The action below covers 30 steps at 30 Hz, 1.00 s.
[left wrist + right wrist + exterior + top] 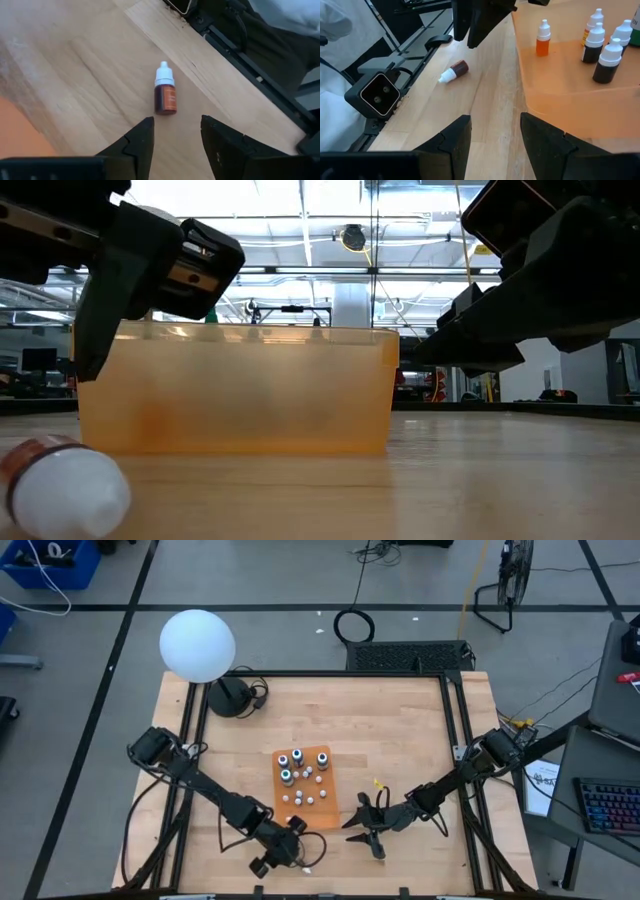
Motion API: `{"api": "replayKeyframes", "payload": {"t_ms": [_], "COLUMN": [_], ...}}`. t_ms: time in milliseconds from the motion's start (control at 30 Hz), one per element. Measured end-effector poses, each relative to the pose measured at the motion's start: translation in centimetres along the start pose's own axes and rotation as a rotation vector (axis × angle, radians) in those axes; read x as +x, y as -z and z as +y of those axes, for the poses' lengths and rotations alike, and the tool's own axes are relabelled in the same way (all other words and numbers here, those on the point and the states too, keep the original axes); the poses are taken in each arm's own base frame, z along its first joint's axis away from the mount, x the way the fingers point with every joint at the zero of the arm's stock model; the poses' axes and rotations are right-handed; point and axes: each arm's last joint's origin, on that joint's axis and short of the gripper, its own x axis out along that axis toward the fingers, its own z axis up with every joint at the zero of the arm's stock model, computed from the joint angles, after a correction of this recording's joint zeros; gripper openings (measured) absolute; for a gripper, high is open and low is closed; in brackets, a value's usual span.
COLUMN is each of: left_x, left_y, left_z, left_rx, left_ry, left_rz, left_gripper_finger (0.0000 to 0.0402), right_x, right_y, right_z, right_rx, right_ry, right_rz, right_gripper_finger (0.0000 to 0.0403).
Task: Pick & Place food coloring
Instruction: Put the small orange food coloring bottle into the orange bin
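A small brown food coloring bottle (pixel 165 93) with a white cap lies on its side on the wooden table near the front edge, also seen in the right wrist view (pixel 454 71) and close up in the low view (pixel 60 490). My left gripper (pixel 177 125) hovers open just short of it, a finger on either side of the bottle's line, touching nothing. Several more bottles (pixel 600 45) stand upright in the orange tray (pixel 322 808). My right gripper (pixel 495 127) waits open to the tray's right (pixel 352 825).
A large white globe (pixel 197 645) on a dark base stands at the table's far left corner. The table's black frame rail (pixel 260 75) runs close in front of the lying bottle. Bare wood lies between the tray and the front edge.
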Motion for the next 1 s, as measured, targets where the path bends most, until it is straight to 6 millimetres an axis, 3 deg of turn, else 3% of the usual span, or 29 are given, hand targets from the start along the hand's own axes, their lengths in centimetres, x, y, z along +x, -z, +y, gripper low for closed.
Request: {"api": "replayKeyframes", "payload": {"t_ms": [233,433,567,1000], "left_x": [-0.1,1.8,1.9,1.8], "left_y": [0.0,0.8,0.7,0.9], "left_z": [0.8,1.6,2.0,2.9], "left_rx": [0.053,0.026,0.018,0.061], "left_ry": [-0.019,0.088,0.115,0.099], "left_rz": [-0.012,-0.023,-0.048,-0.049], "left_gripper_finger": [0.0153,0.0185,0.0209,0.0214], "right_x": [0.0,0.0,0.0,0.0], "right_y": [0.0,0.0,0.0,0.0], "right_z": [0.0,0.0,0.0,0.0], "right_rx": [0.0,0.0,0.0,0.0], "right_ry": [0.0,0.0,-0.002,-0.003], "right_rz": [0.0,0.001,0.0,0.001], "right_gripper_finger": [0.016,0.016,0.016,0.016]}}
